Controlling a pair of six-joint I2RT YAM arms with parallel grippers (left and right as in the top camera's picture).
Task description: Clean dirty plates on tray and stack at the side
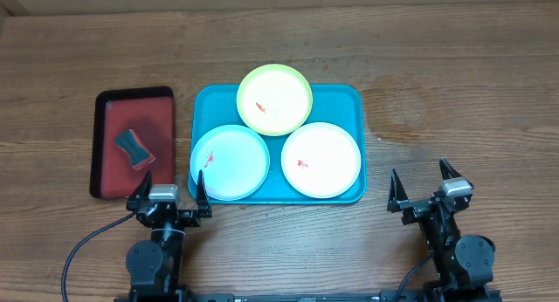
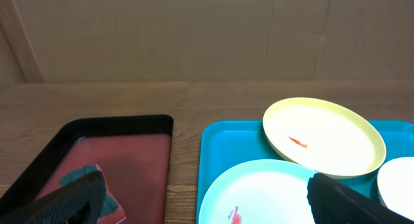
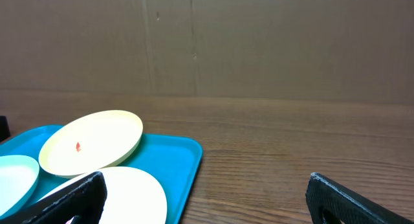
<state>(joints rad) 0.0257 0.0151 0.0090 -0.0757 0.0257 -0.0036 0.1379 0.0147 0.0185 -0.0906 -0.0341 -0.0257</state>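
Observation:
The turquoise tray [image 1: 349,101] holds three plates, each with a small red smear. The lime-green plate [image 1: 275,99] rests at the back, against the other two. The pale blue plate [image 1: 230,162] is front left and the white plate [image 1: 321,160] front right. My left gripper [image 1: 172,190] is open and empty at the tray's front left corner. My right gripper [image 1: 425,185] is open and empty, right of the tray. The left wrist view shows the green plate [image 2: 323,136], the blue plate [image 2: 259,191] and the tray [image 2: 220,146]. The right wrist view shows the green plate [image 3: 90,143], the white plate [image 3: 129,195] and the tray [image 3: 174,159].
A dark red, black-rimmed tray [image 1: 131,106] lies left of the turquoise tray and holds a dark teal sponge [image 1: 134,148]. It also shows in the left wrist view [image 2: 129,153] with the sponge [image 2: 84,179]. A cardboard wall stands at the back of the wooden table.

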